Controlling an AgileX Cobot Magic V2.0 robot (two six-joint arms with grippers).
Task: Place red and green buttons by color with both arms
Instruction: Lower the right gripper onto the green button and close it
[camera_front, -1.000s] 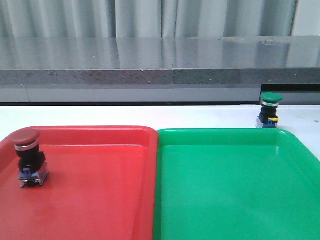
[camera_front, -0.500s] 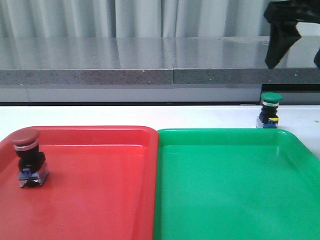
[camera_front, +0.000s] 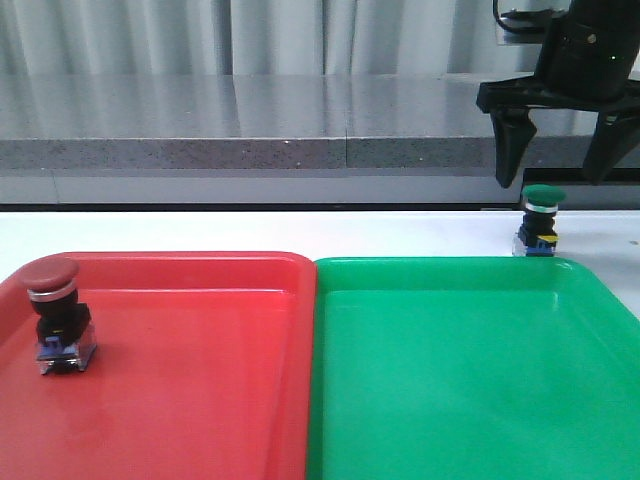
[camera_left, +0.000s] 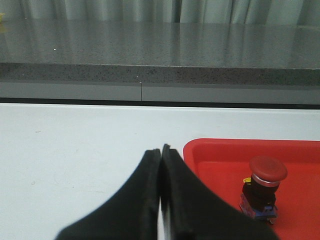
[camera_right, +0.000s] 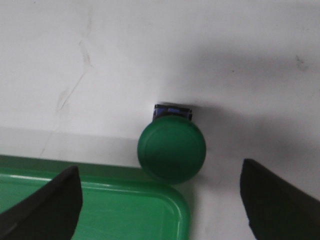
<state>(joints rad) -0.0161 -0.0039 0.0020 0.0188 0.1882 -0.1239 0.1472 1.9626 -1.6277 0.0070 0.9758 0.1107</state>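
Now, front view: dropping lower than half a second ago, right gripper (camera_front: 557, 160) spread wide directly above green button (camera_front: 541, 220) standing upright on white table (camera_front: 300, 230) just behind green tray (camera_front: 470, 370); red button (camera_front: 57, 315) sitting unmoved in red tray (camera_front: 200, 370). Left wrist view: left gripper (camera_left: 161, 152) pinched closed, holding nothing, beside red tray. Right wrist view: straddling green button without touching.

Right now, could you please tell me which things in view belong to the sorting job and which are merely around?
Job: red button, green button, red tray, green tray, right pincer, left pincer.
Around: white table, grey ledge, curtain.
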